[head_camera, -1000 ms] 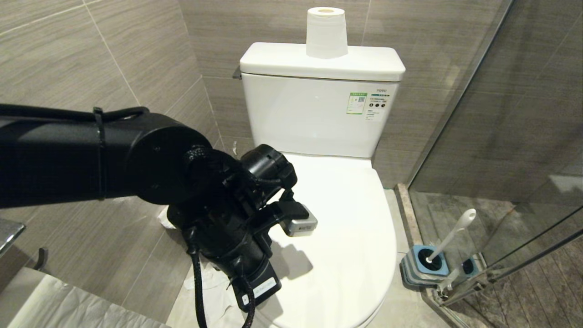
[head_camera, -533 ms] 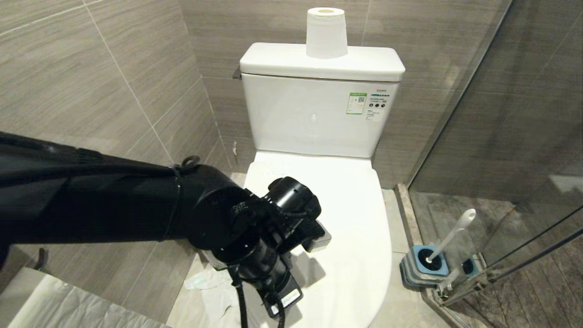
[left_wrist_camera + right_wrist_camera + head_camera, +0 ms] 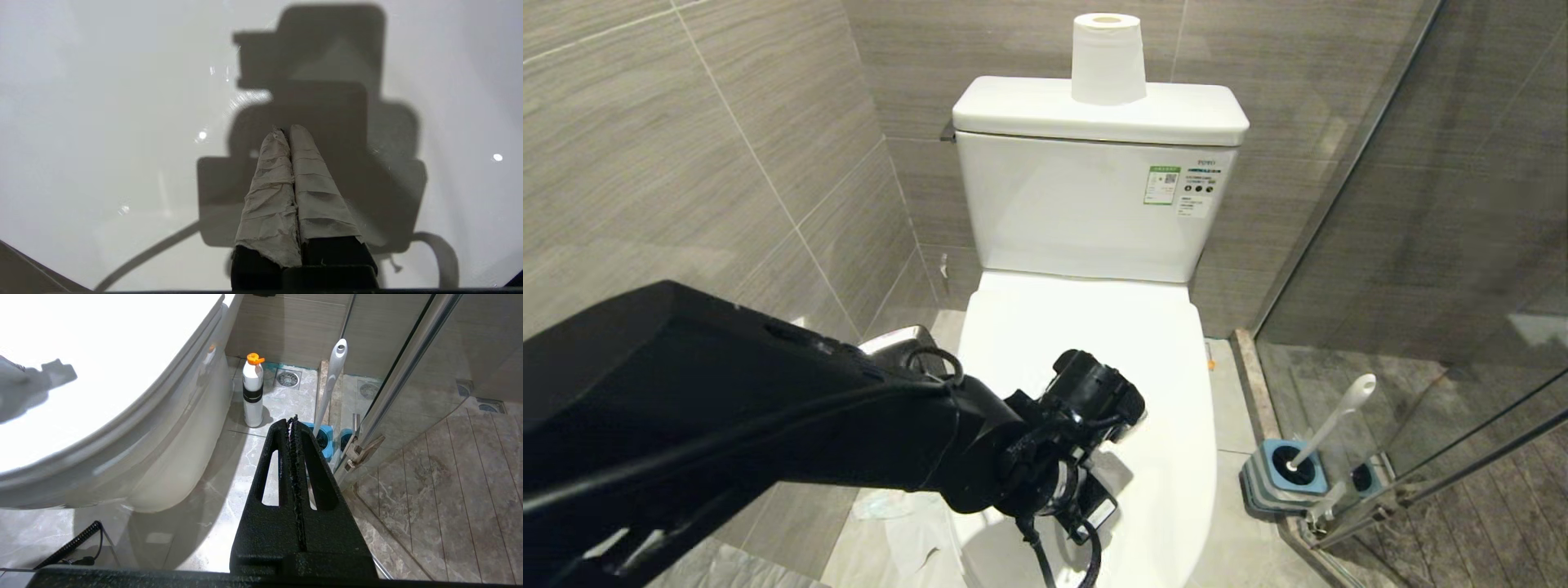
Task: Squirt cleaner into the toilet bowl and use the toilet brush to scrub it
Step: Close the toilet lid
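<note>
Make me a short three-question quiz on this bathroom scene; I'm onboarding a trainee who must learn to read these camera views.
1. True or false: the toilet lid is closed.
2. Where is the toilet brush? A) in the left gripper B) in its blue holder on the floor C) on the tank
3. Fill in: the right gripper is ___, holding nothing.

Key: 1 true; 2 B; 3 shut

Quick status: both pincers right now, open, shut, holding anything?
Left pincer: shut, empty, over the closed toilet lid.
Right pincer: shut, empty, parked low beside the toilet bowl, pointing toward the toilet brush.
</note>
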Motion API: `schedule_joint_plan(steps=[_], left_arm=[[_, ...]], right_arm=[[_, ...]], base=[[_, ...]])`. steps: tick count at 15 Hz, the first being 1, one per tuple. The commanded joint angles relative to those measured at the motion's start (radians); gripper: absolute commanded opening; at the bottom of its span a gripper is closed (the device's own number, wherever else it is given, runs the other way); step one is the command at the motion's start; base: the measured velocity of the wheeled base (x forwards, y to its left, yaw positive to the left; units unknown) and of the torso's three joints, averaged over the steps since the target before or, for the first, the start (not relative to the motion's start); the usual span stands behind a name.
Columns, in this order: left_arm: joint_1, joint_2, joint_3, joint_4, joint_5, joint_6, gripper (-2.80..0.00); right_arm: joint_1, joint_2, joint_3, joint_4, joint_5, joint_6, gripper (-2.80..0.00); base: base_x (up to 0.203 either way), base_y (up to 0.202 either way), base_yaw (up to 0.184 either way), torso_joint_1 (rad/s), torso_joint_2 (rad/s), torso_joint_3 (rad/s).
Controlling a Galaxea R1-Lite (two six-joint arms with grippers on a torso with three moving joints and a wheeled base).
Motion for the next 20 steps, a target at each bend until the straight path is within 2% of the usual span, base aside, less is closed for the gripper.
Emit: schedule_joint_plan(steps=[1, 4, 7, 10, 15, 17, 18, 20], left_arm=[[-0.01, 0.036, 0.022, -0.009, 0.005, -0.001, -2.8], [-0.031, 0.053, 0.052, -0.023, 0.01, -0.004, -2.8], [-0.049, 0.071, 0.05, -0.059, 0.034, -0.061, -2.8], [-0.044, 0.052, 0.052, -0.049, 0.047, -0.067, -2.8], [-0.037, -0.134, 0.048, -0.045, 0.047, -0.069, -2.8], [0.012, -0.269, 0.05, 0.024, 0.032, -0.068, -2.8], [0.06, -0.352, 0.051, 0.109, 0.004, -0.07, -2.8], [0.2, -0.522, 0.052, 0.331, -0.086, -0.071, -2.8]], right_arm=[[0.0, 0.001, 0.0, 0.0, 0.0, -0.001, -2.8], [0.0, 0.001, 0.0, 0.0, 0.0, -0.001, -2.8], [0.0, 0.001, 0.0, 0.0, 0.0, -0.001, -2.8], [0.0, 0.001, 0.001, 0.0, 0.0, -0.001, -2.8], [0.0, 0.001, 0.001, 0.0, 0.0, -0.001, -2.8], [0.0, 0.001, 0.001, 0.0, 0.0, 0.0, -2.8], [0.0, 0.001, 0.0, 0.0, 0.0, -0.001, -2.8], [0.0, 0.001, 0.001, 0.0, 0.0, -0.001, -2.8]], base=[[0.0, 0.0, 0.0, 0.0, 0.0, 0.0], [0.0, 0.0, 0.0, 0.0, 0.0, 0.0], [0.0, 0.0, 0.0, 0.0, 0.0, 0.0], [0.0, 0.0, 0.0, 0.0, 0.0, 0.0], [0.0, 0.0, 0.0, 0.0, 0.0, 0.0], [0.0, 0.0, 0.0, 0.0, 0.0, 0.0], [0.0, 0.0, 0.0, 0.0, 0.0, 0.0], [0.0, 0.0, 0.0, 0.0, 0.0, 0.0]])
